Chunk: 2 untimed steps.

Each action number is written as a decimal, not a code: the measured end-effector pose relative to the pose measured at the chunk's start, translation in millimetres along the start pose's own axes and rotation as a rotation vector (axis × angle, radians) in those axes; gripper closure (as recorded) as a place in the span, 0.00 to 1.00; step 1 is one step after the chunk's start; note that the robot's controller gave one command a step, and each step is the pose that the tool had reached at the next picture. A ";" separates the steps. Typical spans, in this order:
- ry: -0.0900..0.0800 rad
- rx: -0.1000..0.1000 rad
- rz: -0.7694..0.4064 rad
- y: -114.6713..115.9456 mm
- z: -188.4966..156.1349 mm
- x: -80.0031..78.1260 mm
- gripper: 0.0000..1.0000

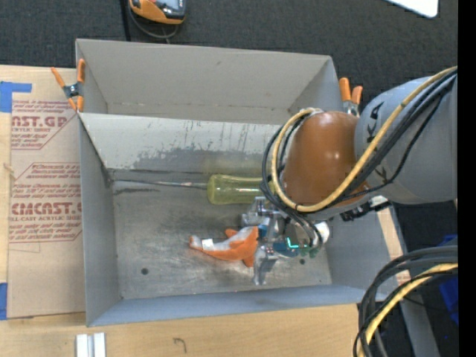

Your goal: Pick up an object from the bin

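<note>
Toward the front right of the grey metal bin (97, 222), the tool (262, 265) hangs low over the floor, at the right end of a small orange-and-white plastic piece (217, 247) that lies flat with its length running left to right. Its tip looks to be touching or just beside that end. How far the tool is open cannot be told from this angle, and nothing can be seen held in it.

Behind it lies a screwdriver with a translucent yellow handle and a long thin metal shaft (232, 189), along the foot of the back wall and apart from the orange piece.

The orange piece looks light and stiff, a moulded plastic shape with uneven contours, so it would probably skid or turn on the bare metal if pushed from one side. Its surface is likely smooth and a little slippery. The best hold seems to be across its narrow width, near the thicker orange middle rather than the thin white left tip, closing from both sides at once.
</note>
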State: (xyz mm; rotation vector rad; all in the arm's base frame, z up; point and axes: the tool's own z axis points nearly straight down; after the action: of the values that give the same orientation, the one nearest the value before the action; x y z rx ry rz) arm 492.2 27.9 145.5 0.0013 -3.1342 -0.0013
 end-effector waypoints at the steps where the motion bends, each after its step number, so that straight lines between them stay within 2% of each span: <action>1: -0.007 0.000 0.000 0.0 -3.1 -1.9 0.00; 2: -0.020 -0.002 0.021 10.2 72.8 -1.2 1.00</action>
State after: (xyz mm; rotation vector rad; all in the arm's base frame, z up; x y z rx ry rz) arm 492.8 38.1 72.6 -0.0314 -3.1535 -0.0045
